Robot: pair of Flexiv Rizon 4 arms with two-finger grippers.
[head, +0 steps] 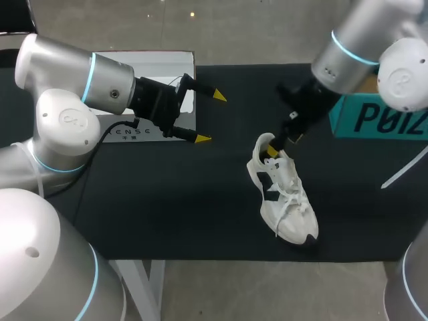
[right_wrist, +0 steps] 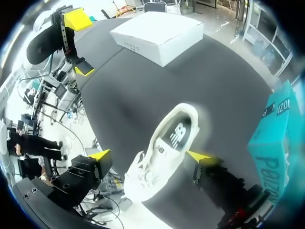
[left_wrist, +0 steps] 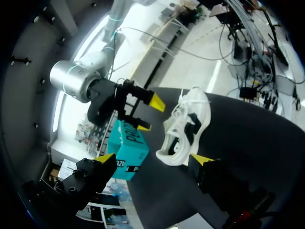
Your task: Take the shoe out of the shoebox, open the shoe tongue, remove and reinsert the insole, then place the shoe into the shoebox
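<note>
Head view: the open right end effector (head: 271,148) hangs over the shoe (head: 286,200) heel, toe pointing away; the open left end effector (head: 210,118) is farther.

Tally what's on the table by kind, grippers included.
Shoes: 1 (white shoe)
Boxes: 2 (teal box, white box)
Grippers: 2 (left gripper, right gripper)
Total: 5

Bright, even overhead light; the white shoe (head: 286,200) glares against the dark table (head: 167,207), casting a faint shadow.
</note>
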